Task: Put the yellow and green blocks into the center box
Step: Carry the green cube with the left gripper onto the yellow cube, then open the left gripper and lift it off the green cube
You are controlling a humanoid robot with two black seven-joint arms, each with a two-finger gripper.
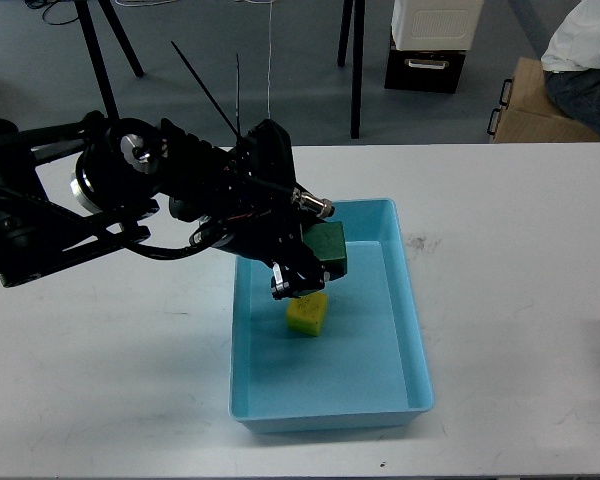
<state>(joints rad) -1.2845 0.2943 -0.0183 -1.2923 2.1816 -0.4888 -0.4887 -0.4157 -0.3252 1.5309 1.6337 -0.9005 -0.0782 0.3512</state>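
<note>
My left gripper [315,262] is shut on the green block [329,249] and holds it over the middle of the light blue box [416,330], above the box floor. The yellow block [306,314] lies on the box floor just below and slightly in front of the gripper, partly hidden by the fingers. The left arm reaches in from the left across the box's left wall. My right gripper is out of view.
The box sits on a white table [520,250]. Beyond the table's far edge stand black stand legs [357,70], a black-and-white case [430,45] and a cardboard box [540,105]. A person's leg [590,60] shows at the top right.
</note>
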